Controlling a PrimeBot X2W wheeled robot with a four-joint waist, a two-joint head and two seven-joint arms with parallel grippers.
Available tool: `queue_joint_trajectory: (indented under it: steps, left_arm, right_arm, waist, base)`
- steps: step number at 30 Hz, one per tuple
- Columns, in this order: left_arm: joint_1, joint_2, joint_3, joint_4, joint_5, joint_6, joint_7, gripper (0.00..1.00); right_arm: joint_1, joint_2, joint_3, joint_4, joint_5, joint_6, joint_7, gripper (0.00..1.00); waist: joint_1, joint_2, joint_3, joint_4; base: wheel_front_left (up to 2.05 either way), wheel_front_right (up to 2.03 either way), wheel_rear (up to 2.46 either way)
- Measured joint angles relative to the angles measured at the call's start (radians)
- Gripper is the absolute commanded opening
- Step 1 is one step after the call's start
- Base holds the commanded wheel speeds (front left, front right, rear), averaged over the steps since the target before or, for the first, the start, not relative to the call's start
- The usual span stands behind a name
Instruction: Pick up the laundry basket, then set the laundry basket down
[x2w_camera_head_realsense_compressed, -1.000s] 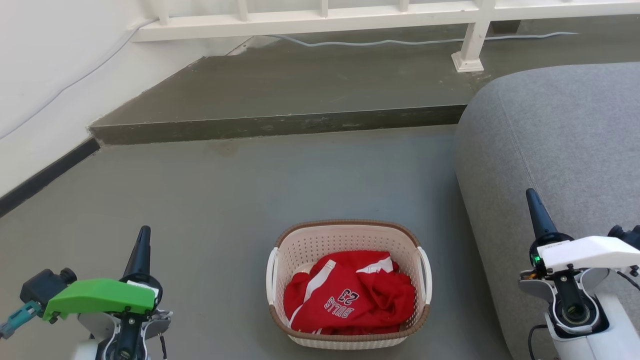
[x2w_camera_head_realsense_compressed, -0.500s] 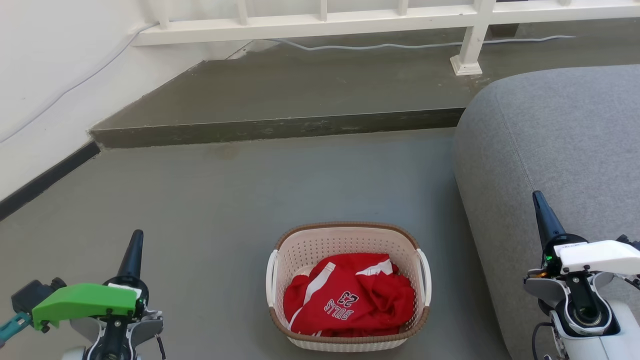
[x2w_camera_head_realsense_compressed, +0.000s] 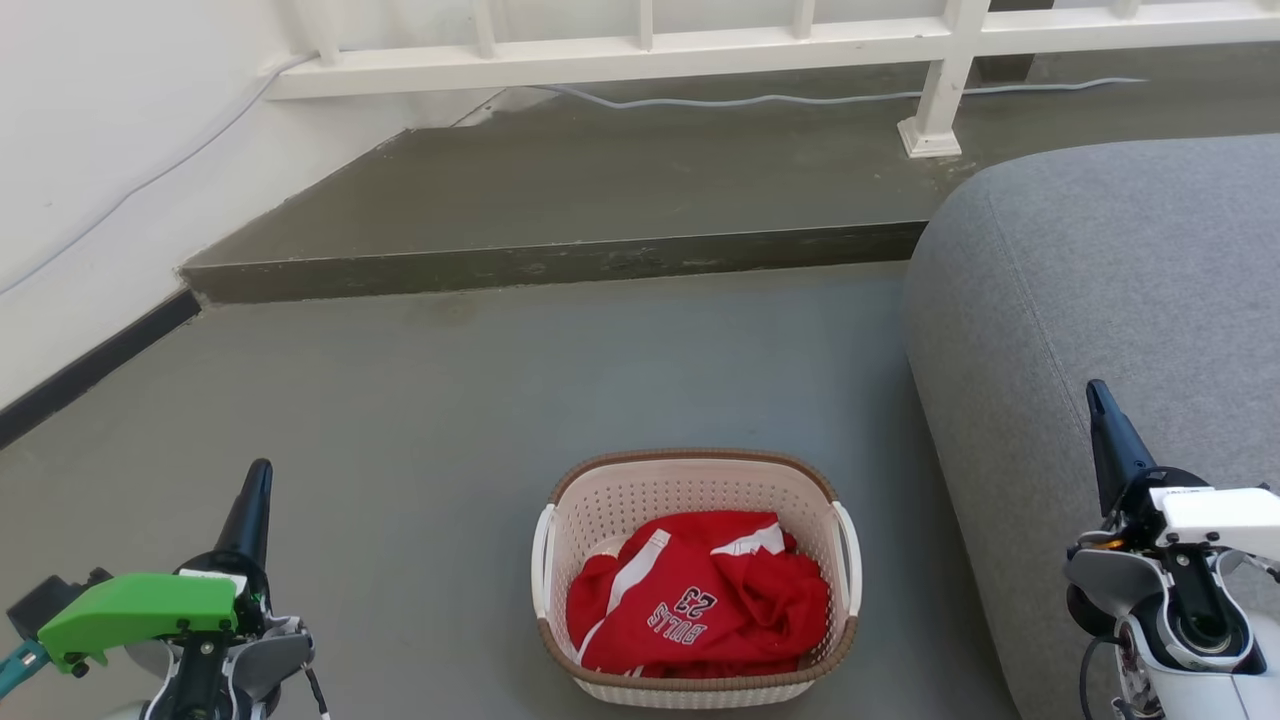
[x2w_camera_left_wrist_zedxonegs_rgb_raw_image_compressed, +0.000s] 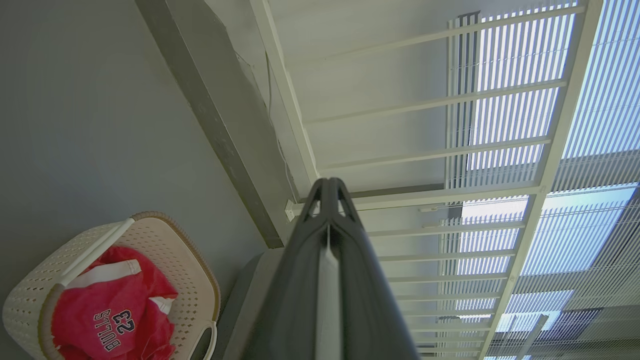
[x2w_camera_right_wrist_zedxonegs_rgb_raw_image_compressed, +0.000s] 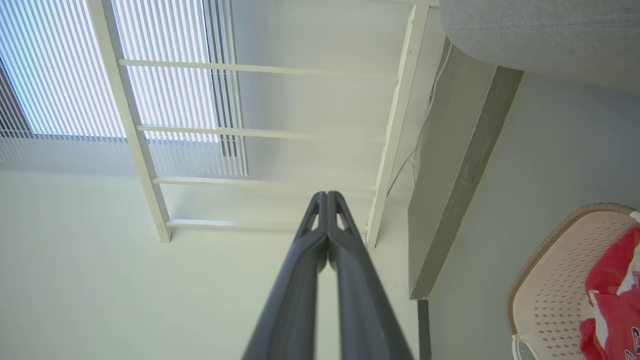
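A: What flanks the laundry basket (x2w_camera_head_realsense_compressed: 690, 458)?
B: The left gripper (x2w_camera_head_realsense_compressed: 258, 480) and right gripper (x2w_camera_head_realsense_compressed: 1100, 400), fingers pressed together, empty, well apart from it.
A: Stage?
B: It stands upright on the floor (x2w_camera_head_realsense_compressed: 480, 380) beside the sofa (x2w_camera_head_realsense_compressed: 1100, 280), which fits before lifting or after setting down. Its side handles (x2w_camera_head_realsense_compressed: 541, 560) favour level handling.

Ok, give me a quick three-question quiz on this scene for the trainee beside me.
1. True or false: the left tool is gripping a handle of the laundry basket.
2. What lies in the basket? A) a blue towel B) a red jersey C) nothing
3. Fill in: the right tool is ___ (open or shut).

Key: 1 false, it is off to the side, apart from the basket. 2 B. 3 shut.
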Motion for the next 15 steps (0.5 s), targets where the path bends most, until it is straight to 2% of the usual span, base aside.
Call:
queue_joint_trajectory:
  steps: [8,15]
  left_arm:
    - [0.0,-0.002,0.016,-0.001,-0.088,-0.007,0.028,0.0]
    - [0.0,-0.003,0.022,-0.001,-0.1,-0.007,0.03,0.0]
  right_arm:
    - [0.0,0.011,-0.029,-0.001,0.093,0.001,0.026,0.0]
    - [0.001,0.013,-0.031,-0.001,0.096,0.001,0.029,0.0]
  waist:
    - [0.0,0.0,-0.005,-0.001]
    - [0.0,0.0,-0.005,-0.001]
  base:
    - [0.0,0.0,0.0]
    - [0.0,0.0,0.0]
